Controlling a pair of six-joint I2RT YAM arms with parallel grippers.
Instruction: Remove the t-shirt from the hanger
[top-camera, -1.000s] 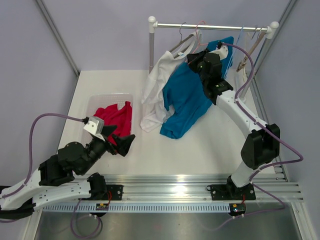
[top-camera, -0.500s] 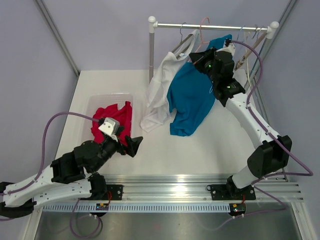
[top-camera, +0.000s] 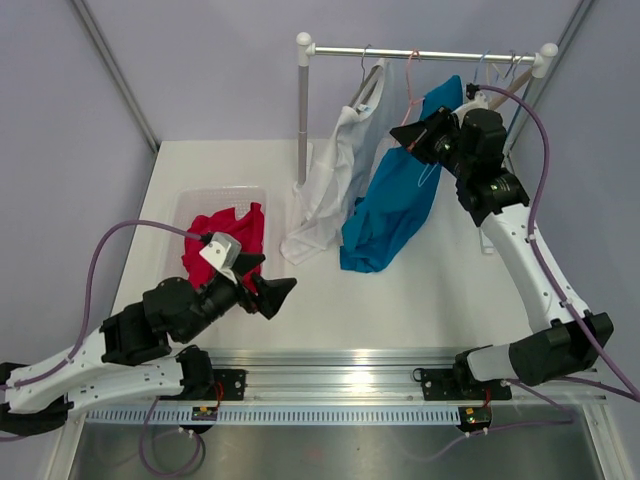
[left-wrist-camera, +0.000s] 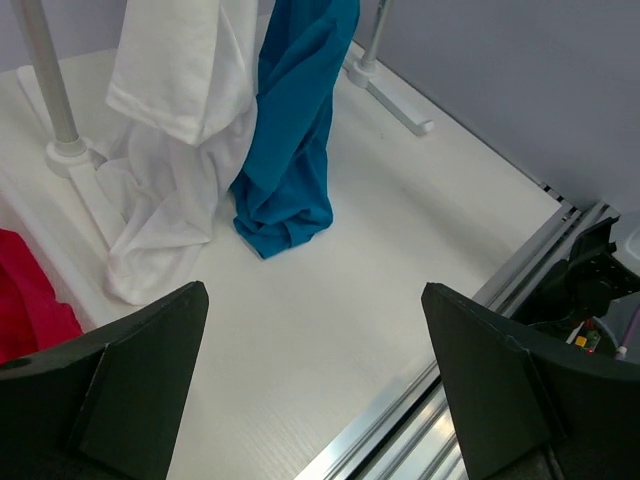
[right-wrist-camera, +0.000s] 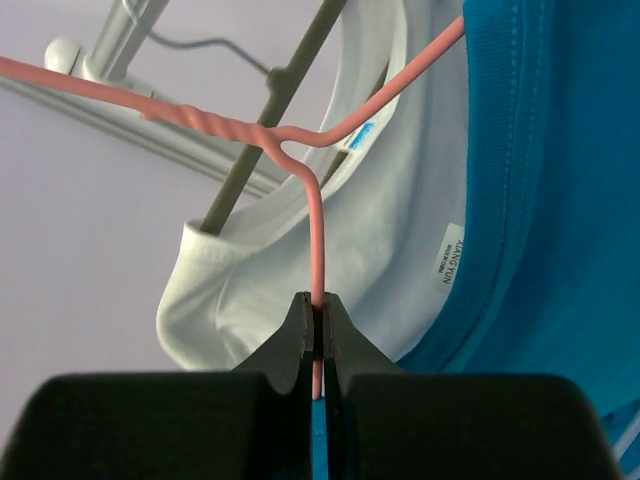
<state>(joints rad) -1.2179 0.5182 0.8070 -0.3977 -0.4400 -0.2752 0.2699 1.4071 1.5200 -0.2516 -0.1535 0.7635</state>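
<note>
A blue t-shirt (top-camera: 395, 200) hangs from a pink wire hanger (top-camera: 412, 80), its lower end bunched on the table. My right gripper (top-camera: 410, 138) is up beside the rail, shut on that hanger's wire. In the right wrist view the gripper (right-wrist-camera: 318, 300) pinches the pink hanger (right-wrist-camera: 313, 220) just below its twisted neck, with the blue t-shirt (right-wrist-camera: 560, 200) to the right. My left gripper (top-camera: 270, 285) hovers open over the table's front, holding nothing. Its wrist view shows the gripper (left-wrist-camera: 312, 290) facing the blue t-shirt (left-wrist-camera: 295, 120) from a distance.
A white t-shirt (top-camera: 330, 180) hangs on a grey hanger from the rail (top-camera: 440, 53), touching the blue one. The rack's post (top-camera: 303, 110) stands to its left. A clear bin (top-camera: 200, 200) at left holds a red garment (top-camera: 230, 235). More hangers (top-camera: 500, 75) crowd the rail's right end.
My right arm has shifted slightly right and up with the pink hanger, the blue t-shirt still hanging against the white one. My left arm has crept right along the front.
</note>
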